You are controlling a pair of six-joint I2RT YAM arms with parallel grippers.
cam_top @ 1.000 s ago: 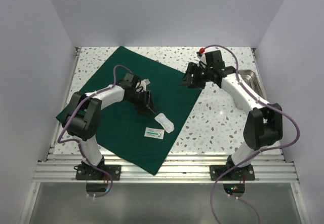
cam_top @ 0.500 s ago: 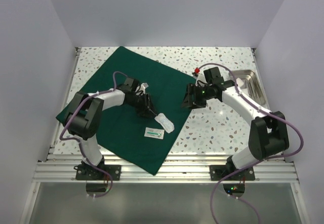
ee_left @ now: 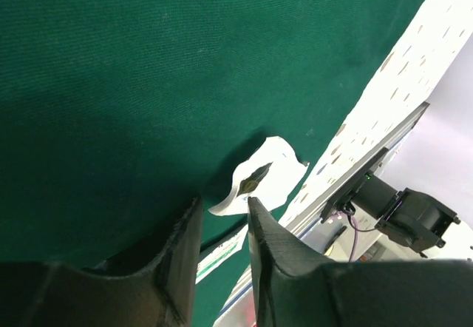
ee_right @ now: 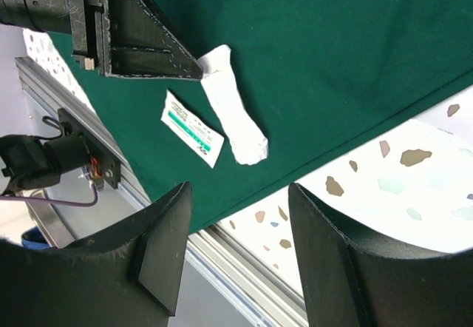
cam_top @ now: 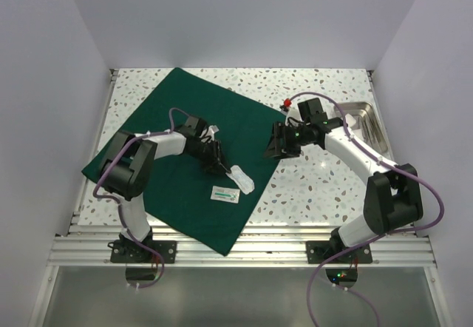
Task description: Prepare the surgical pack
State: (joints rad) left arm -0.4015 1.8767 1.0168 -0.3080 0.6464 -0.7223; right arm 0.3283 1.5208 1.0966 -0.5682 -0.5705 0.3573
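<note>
The surgical pack [cam_top: 192,160] is a dark green cloth drape spread flat across the left half of the table. On it lie a crumpled white pouch [cam_top: 242,179] and a flat white packet with green print [cam_top: 225,193]. My left gripper [cam_top: 219,160] is low over the cloth, its tips right at the pouch's near end [ee_left: 266,183]. A narrow gap stands between its jaws and nothing is clamped in it [ee_left: 224,205]. My right gripper [cam_top: 273,146] hangs open above the drape's right edge [ee_right: 332,46], with nothing between its fingers [ee_right: 240,190].
A shiny steel tray [cam_top: 367,123] sits at the right back of the speckled table. The aluminium rail [cam_top: 244,249] runs along the near edge. White walls close in the left, right and back sides.
My right arm swung from the back of the table forward and down to the drape's right edge. The left gripper's jaws narrowed beside the white pouch.
</note>
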